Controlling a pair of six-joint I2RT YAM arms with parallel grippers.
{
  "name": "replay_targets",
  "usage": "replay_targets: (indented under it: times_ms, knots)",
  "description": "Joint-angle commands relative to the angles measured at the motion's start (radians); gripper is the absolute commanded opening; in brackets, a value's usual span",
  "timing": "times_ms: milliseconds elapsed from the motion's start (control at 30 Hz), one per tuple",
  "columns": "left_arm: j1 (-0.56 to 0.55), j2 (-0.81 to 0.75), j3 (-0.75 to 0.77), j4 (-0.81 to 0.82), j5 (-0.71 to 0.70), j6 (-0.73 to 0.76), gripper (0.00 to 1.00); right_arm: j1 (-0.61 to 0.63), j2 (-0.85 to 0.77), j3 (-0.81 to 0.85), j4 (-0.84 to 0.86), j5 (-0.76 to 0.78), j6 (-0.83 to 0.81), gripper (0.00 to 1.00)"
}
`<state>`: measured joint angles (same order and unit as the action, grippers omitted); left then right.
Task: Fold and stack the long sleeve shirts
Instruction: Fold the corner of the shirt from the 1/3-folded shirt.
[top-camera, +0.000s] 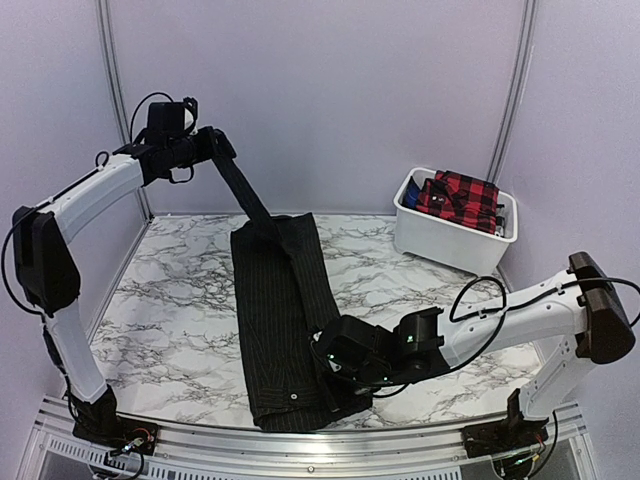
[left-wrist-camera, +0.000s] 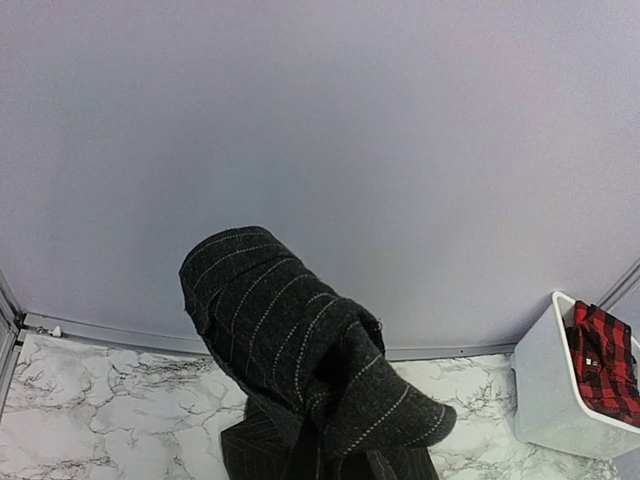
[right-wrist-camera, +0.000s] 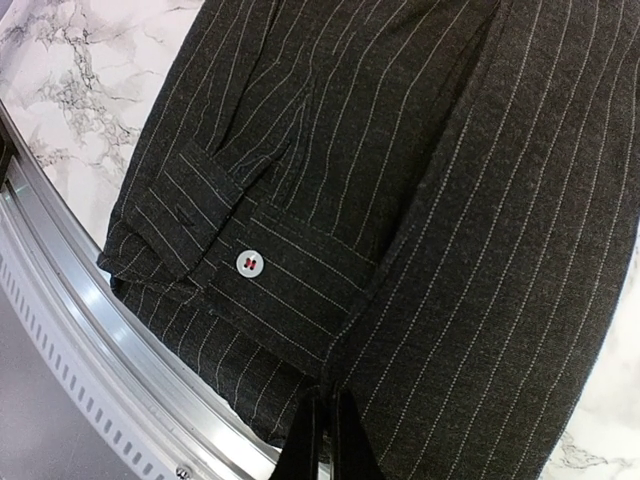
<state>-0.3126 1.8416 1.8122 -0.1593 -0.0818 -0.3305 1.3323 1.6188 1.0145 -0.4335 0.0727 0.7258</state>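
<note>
Marble bench. Clamped on sleeve of pinstriped shirt with left end effector, raised. Pressing hem under right end effector, closed tight. Plaid shirt in bin beyond it.

Here's the white-and-grey marble-patterned surface, wide and glossy. Far right, near the back wall, stands a white rectangular plastic bin. Pale lilac wall panels close in on three sides, with slim metal uprights at the corners. A ribbed aluminium rail runs along the near edge.
</note>
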Motion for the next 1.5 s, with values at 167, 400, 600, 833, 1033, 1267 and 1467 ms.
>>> replay_targets:
  times_ms: [167, 400, 600, 833, 1033, 1267, 1467]
  knots:
    - [-0.003, -0.152, -0.12, 0.188, 0.058, 0.042, 0.0, 0.01, 0.008, 0.001, 0.012, 0.013, 0.029, 0.0]
    - [-0.003, -0.19, -0.279, 0.191, 0.02, 0.061, 0.0, 0.01, 0.006, -0.019, 0.02, -0.021, 0.023, 0.0]
    - [-0.002, -0.208, -0.394, 0.188, -0.003, 0.052, 0.0, 0.01, 0.015, -0.039, 0.059, -0.062, 0.013, 0.0]
    - [-0.002, -0.244, -0.438, 0.194, 0.019, 0.029, 0.0, 0.01, 0.028, -0.019, 0.044, -0.06, 0.006, 0.0]
    - [-0.003, -0.316, -0.422, 0.223, 0.038, 0.034, 0.0, 0.008, 0.033, -0.012, 0.029, -0.039, 0.006, 0.0]
    - [-0.003, -0.352, -0.472, 0.23, 0.045, 0.04, 0.0, 0.006, 0.041, -0.023, 0.046, -0.034, 0.017, 0.0]
    - [-0.003, -0.366, -0.587, 0.252, 0.045, 0.008, 0.0, 0.007, 0.009, -0.026, 0.041, -0.027, 0.019, 0.12]
